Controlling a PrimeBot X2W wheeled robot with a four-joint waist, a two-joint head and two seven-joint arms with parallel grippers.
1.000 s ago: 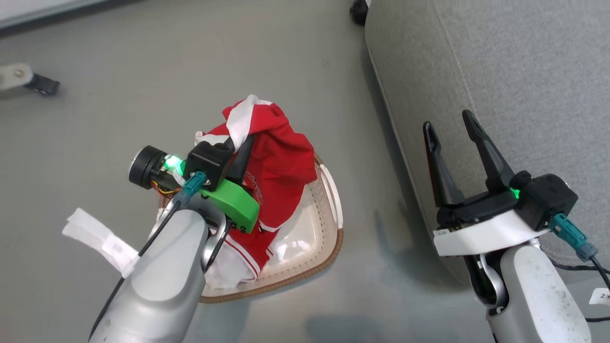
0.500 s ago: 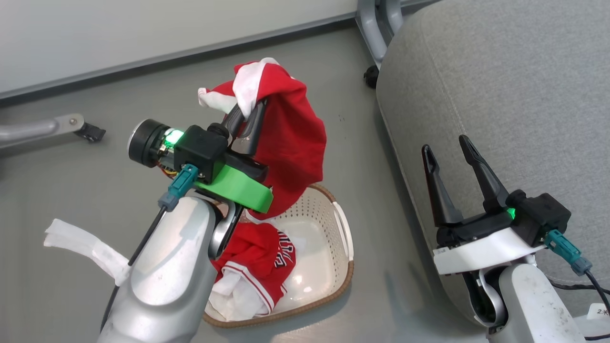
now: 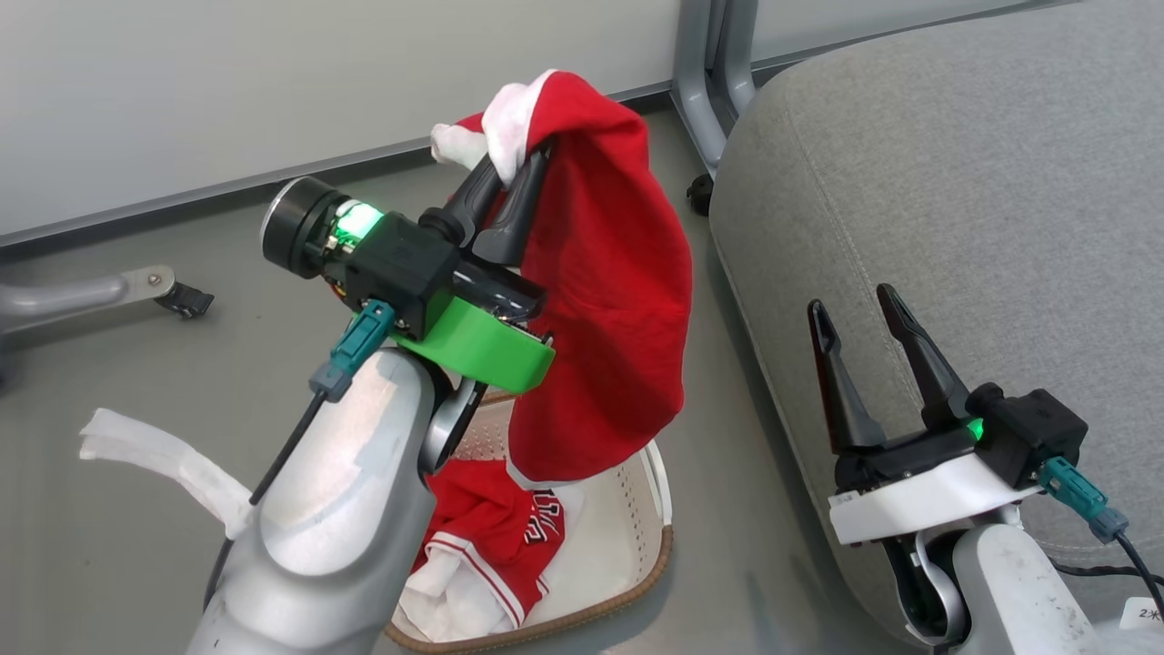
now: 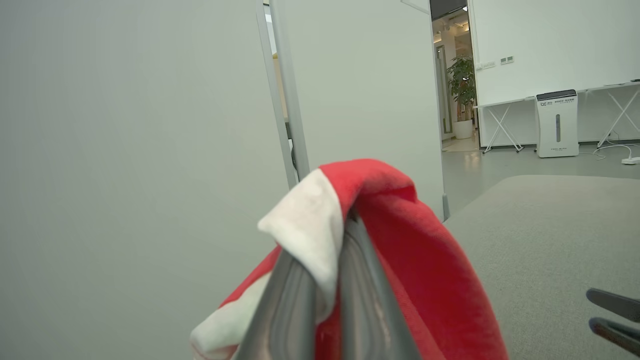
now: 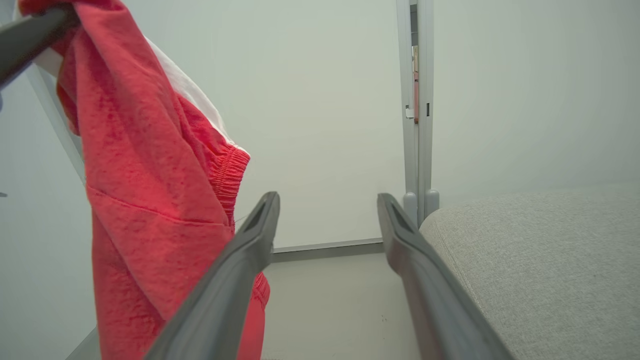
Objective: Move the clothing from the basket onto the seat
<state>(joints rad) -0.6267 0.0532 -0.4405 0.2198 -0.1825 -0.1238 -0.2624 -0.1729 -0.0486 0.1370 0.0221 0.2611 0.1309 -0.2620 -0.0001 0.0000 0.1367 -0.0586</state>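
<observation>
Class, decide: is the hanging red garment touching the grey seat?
Apart. The right wrist view shows wall and floor between the hanging garment and the seat.

The hanging garment point(image 3: 609, 300) was red with white trim, the lower garment point(image 3: 486, 528) red with dark lettering, the basket point(image 3: 623, 546) cream with brown rim, the seat point(image 3: 955, 182) light grey.

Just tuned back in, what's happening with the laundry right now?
The left hand is shut on one red garment, holding it up above the basket. The second red garment lies in the basket. The right hand is open and empty beside the seat; no clothing on the visible part of the seat yet.
</observation>
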